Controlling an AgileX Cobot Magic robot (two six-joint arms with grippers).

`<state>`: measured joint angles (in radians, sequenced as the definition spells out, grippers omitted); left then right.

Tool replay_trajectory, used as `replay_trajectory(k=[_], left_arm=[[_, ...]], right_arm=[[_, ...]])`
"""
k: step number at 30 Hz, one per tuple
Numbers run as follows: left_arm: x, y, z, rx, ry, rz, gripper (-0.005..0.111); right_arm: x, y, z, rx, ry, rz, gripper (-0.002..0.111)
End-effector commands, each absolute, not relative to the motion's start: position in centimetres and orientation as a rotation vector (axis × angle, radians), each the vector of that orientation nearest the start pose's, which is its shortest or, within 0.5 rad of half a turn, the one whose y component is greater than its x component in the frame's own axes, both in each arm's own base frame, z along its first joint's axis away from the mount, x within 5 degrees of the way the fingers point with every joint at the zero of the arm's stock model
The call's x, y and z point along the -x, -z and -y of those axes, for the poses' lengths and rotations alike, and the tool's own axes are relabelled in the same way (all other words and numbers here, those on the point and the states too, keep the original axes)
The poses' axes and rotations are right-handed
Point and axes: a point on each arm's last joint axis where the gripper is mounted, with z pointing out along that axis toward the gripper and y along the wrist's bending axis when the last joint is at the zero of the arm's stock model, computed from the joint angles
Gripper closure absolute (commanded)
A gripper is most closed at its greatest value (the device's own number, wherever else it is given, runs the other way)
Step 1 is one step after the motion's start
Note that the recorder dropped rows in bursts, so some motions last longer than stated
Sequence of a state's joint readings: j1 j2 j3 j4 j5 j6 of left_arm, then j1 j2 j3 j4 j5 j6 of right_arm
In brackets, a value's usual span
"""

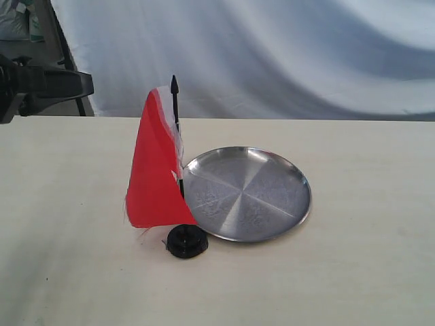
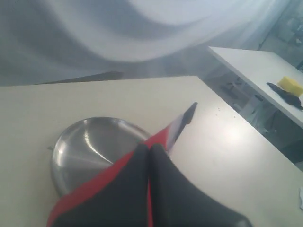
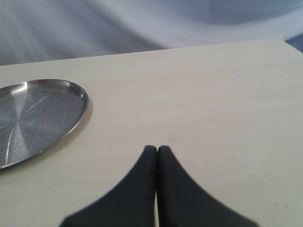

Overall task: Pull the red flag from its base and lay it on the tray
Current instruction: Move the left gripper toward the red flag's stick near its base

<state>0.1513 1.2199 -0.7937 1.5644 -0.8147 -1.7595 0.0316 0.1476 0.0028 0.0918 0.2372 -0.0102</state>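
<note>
The red flag stands upright on its thin black stick, plugged into the small round black base, just left of the silver tray. The cloth hangs down the stick's left side, white strip against the stick. My left gripper is at the far left, well apart from the flag. In the left wrist view it is shut and empty, with the flag and tray beyond the fingertips. My right gripper is shut and empty over bare table, right of the tray; the exterior view does not show it.
A pale tabletop carries everything, with a white cloth backdrop behind it. In the left wrist view a second table holds a yellow block and a dark object, past the table's edge.
</note>
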Motion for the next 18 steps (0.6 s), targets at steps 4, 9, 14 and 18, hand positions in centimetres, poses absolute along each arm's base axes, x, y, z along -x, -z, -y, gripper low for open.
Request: replay_trajectory(k=[4, 9, 14, 18], left_arm=[[-26.0, -31.4, 1.6, -0.113, 0.642, -1.878, 0.107], [-28.1, -28.6, 1.9, -0.065, 0.796, -1.932, 0.107], [-30.4, -24.1, 3.6, -0.12, 0.679, -2.077, 0.107], [-30.4, -22.6, 7.0, -0.275, 0.153, -2.176, 0.107]], right_arm=[[-6.5, -18.4, -0.4, -0.033, -0.096, -1.855, 0.109], [-6.5, -18.4, -0.4, -0.033, -0.096, -1.855, 0.109], [-6.5, -18.4, -0.4, -0.033, -0.096, -1.855, 0.109], [-6.5, -18.4, -0.4, -0.033, -0.096, -1.855, 0.109]])
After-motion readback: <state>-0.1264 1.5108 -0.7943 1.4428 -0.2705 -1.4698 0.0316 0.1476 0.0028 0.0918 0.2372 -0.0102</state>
